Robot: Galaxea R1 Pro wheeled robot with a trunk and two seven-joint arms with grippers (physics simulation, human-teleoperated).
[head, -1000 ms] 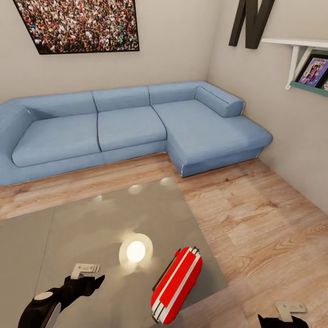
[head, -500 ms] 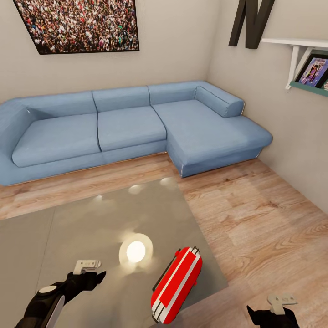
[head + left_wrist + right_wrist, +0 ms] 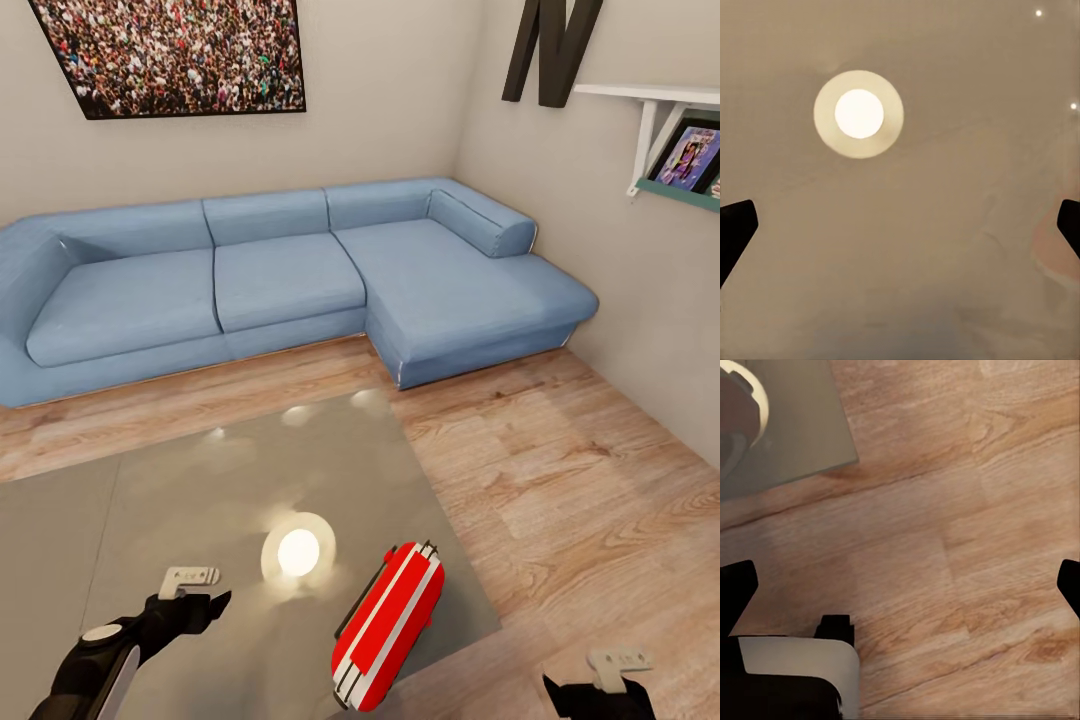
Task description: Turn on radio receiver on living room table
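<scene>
Low left pincer [image 3: 190, 590] over the table [image 3: 150, 500].

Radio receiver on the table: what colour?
Bright red with white edge bands; clearest in the head view.

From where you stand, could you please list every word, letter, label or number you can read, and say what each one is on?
"N": a large black letter mounted on the beige wall, cut off by the picture's top edge.
Framed picture on the white shelf: any print is too small and blurred to read.
Crowd photo: no readable text.
Radio receiver on the table: no label can be made out.
</scene>
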